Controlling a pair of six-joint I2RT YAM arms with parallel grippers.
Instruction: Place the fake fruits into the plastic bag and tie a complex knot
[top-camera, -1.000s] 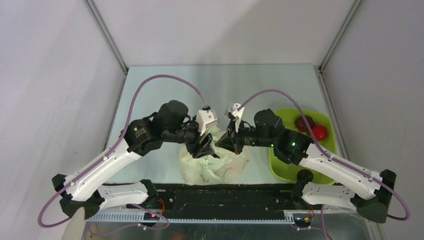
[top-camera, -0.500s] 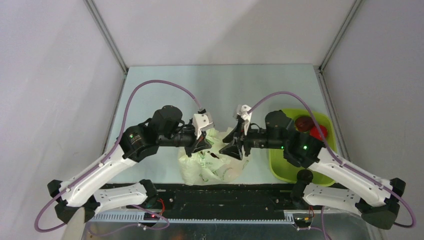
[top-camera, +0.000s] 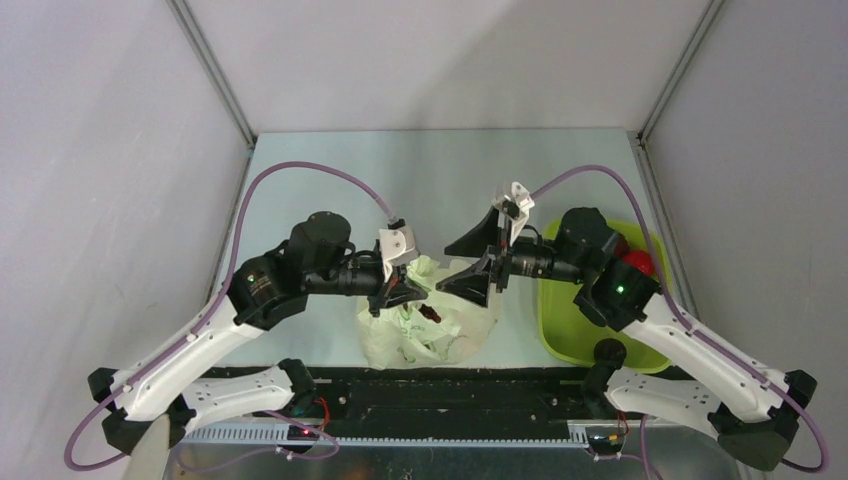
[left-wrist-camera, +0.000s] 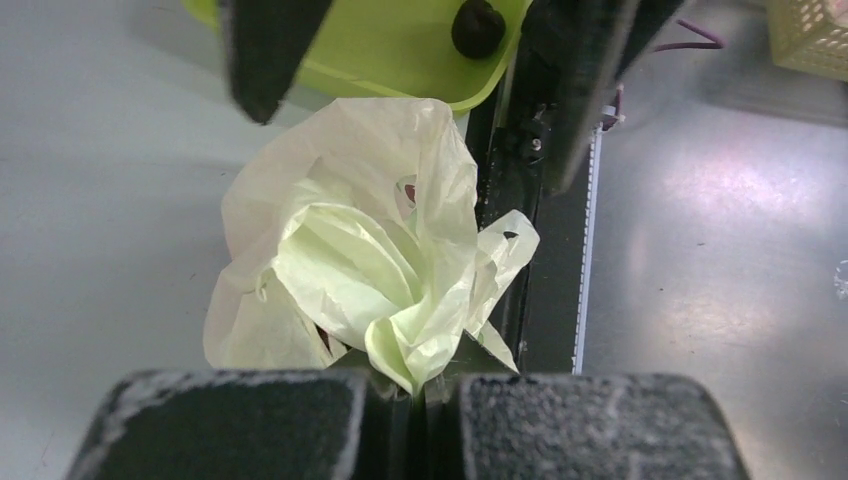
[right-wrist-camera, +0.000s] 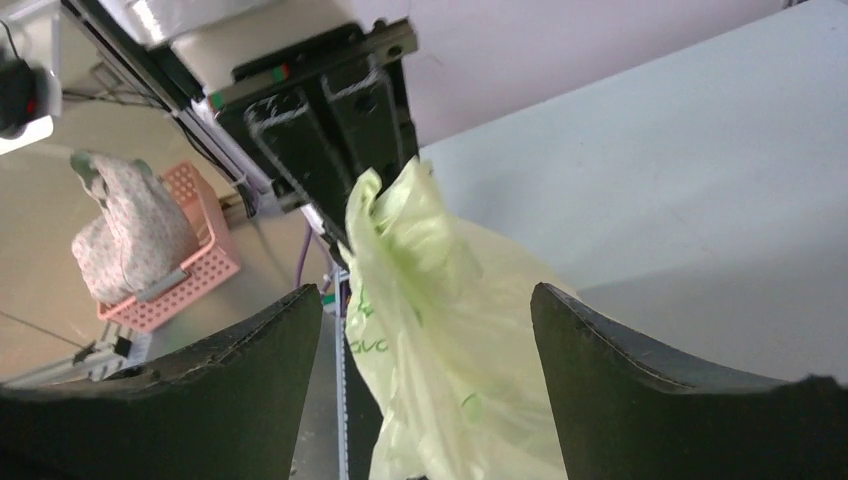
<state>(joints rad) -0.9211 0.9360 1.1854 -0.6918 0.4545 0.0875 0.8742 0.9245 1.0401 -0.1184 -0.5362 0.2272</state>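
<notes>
The plastic bag (top-camera: 430, 325) sits crumpled at the table's near edge, pale cream-green film (left-wrist-camera: 350, 250) with green print (right-wrist-camera: 440, 340). My left gripper (top-camera: 398, 292) is shut on a bunched fold of its top (left-wrist-camera: 420, 385). My right gripper (top-camera: 466, 264) stands open just right of the bag, its fingers on either side of the film without touching it (right-wrist-camera: 425, 295). A dark red fruit (top-camera: 430, 313) shows through the bag. A red fruit (top-camera: 641, 263) lies in the tray, half hidden by the right arm. No knot shows in the film.
The lime-green tray (top-camera: 565, 335) lies right of the bag, under the right arm. A black rail (top-camera: 440, 385) runs along the table's near edge in front of the bag. Off the table stands a pink basket (right-wrist-camera: 185, 255).
The right gripper has let go of the bag, opened wide and risen. The left gripper has shut on the bag's top and shifted slightly left.
</notes>
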